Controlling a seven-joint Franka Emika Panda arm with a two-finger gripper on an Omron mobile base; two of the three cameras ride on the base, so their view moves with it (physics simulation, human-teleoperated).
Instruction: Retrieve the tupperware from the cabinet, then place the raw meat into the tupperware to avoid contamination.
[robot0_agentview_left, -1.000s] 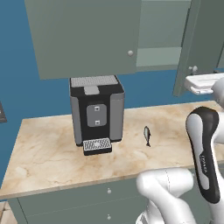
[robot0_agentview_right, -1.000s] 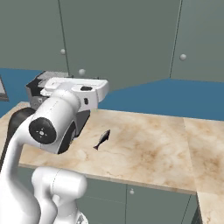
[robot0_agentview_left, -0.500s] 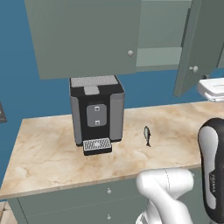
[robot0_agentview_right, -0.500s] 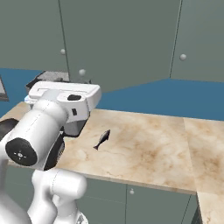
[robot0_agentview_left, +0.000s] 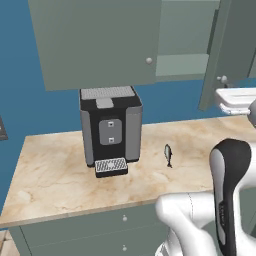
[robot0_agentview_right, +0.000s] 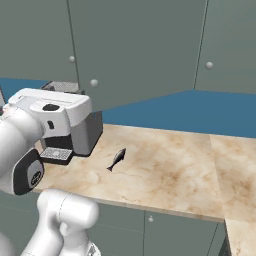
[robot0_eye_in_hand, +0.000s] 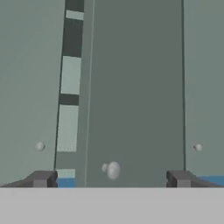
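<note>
honestly the step in hand looks like getting the cabinet (robot0_agentview_left: 100, 45) door fully open so the tupperware can come out. in the hand view the gripper (robot0_eye_in_hand: 111, 178) has its jaws spread wide with nothing between them, and the door's round knob (robot0_eye_in_hand: 112, 169) sits right between the tips. i'd close on that knob squarely, then swing along the hinge arc rather than yank straight back. i can't make out the tupperware anywhere; the dark gap beside the door shows only pale strips. the raw meat (robot0_agentview_left: 168, 154) lies on the marbled counter (robot0_agentview_left: 60, 170), just right of the coffee machine (robot0_agentview_left: 110, 127). blue wall behind, grey-green drawers (robot0_agentview_left: 90, 227) below.
</note>
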